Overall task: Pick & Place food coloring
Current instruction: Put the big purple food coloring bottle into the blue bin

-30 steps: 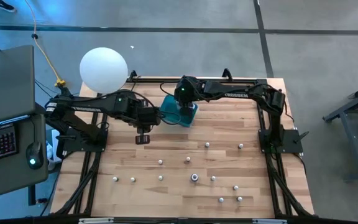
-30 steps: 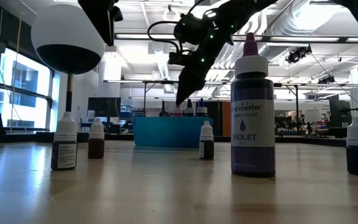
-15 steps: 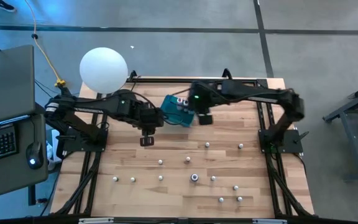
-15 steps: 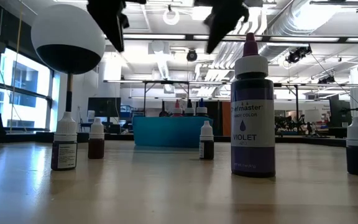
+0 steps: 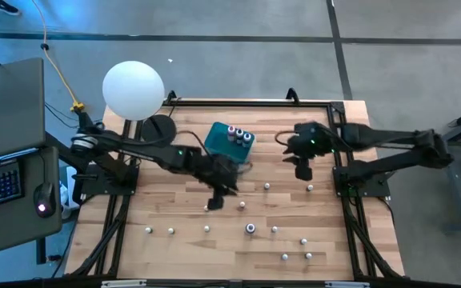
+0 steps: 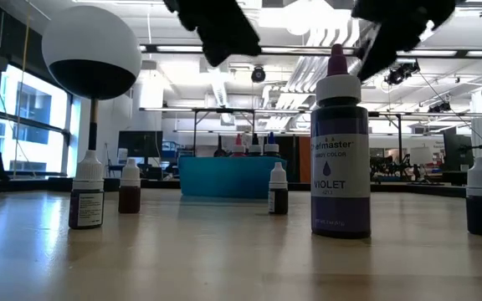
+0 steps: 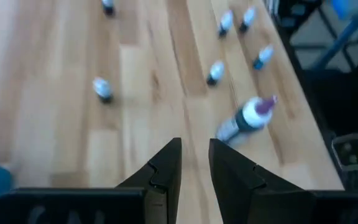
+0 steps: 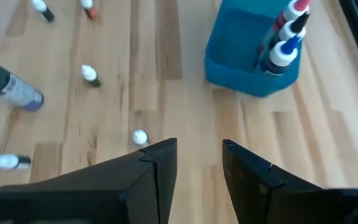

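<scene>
Several tiny white-capped food coloring bottles (image 5: 267, 186) stand upright on their bases across the near half of the wooden table. The larger violet bottle (image 5: 250, 228) stands among them and looms close in the low view (image 6: 340, 150). A few more bottles (image 5: 237, 134) stand inside the teal tub (image 5: 221, 144). My left gripper (image 5: 218, 196) hovers open above the table's middle, just beyond one small bottle (image 5: 206, 208); its wrist view shows a narrow gap (image 7: 194, 155). My right gripper (image 5: 302, 168) hangs open (image 8: 199, 155) to the right of the tub, above bare wood.
A big white ball (image 5: 134, 89) on a stand sits on the table near its far left corner. A laptop and keyboard (image 5: 2, 172) are on a desk to the left. Dark frame rails (image 5: 350, 216) run along the table's sides. Bare wood lies between the tub and the bottles.
My right gripper has risen away from the teal tub and swung toward the table's right and a little nearer. My left gripper has travelled right and toward the near edge, to above the table's middle. The bottles and the tub have stayed where they were.
</scene>
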`<control>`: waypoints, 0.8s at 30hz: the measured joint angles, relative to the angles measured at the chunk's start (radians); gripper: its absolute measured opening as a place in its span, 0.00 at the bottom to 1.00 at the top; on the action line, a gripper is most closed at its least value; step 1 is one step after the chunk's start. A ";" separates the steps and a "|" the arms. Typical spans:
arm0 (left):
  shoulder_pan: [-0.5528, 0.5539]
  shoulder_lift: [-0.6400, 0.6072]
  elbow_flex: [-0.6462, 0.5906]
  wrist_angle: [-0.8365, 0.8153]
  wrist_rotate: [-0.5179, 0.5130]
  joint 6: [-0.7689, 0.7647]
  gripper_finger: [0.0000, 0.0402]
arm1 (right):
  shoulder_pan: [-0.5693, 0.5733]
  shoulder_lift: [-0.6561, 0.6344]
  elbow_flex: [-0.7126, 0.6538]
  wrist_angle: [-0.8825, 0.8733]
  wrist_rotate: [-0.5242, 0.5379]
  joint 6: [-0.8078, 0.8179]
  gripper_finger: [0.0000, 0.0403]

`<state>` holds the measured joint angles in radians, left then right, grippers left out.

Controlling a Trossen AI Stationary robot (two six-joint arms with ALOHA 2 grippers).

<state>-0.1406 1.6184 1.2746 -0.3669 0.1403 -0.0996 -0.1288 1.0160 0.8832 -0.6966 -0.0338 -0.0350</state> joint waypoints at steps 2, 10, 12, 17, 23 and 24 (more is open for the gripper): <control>-0.028 0.056 0.016 0.055 -0.007 0.001 0.20 | 0.014 -0.060 -0.103 0.104 0.000 0.023 0.29; -0.107 0.219 0.080 0.276 0.066 -0.004 0.20 | 0.055 -0.183 -0.346 0.393 -0.033 0.059 0.29; -0.129 0.240 0.092 0.251 0.068 0.005 0.20 | 0.066 -0.193 -0.370 0.417 -0.040 0.090 0.29; -0.164 0.268 0.120 0.254 -0.012 0.040 0.23 | 0.101 -0.195 -0.386 0.432 -0.043 0.131 0.29; -0.174 0.269 0.122 0.264 -0.063 0.043 0.35 | 0.137 -0.193 -0.387 0.450 -0.042 0.127 0.29; -0.175 0.269 0.122 0.261 -0.071 0.043 0.37 | 0.140 -0.193 -0.387 0.455 -0.042 0.127 0.29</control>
<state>-0.3153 1.8877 1.3968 -0.1062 0.0694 -0.0565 0.0113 0.8234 0.4957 -0.2420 -0.0761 0.0925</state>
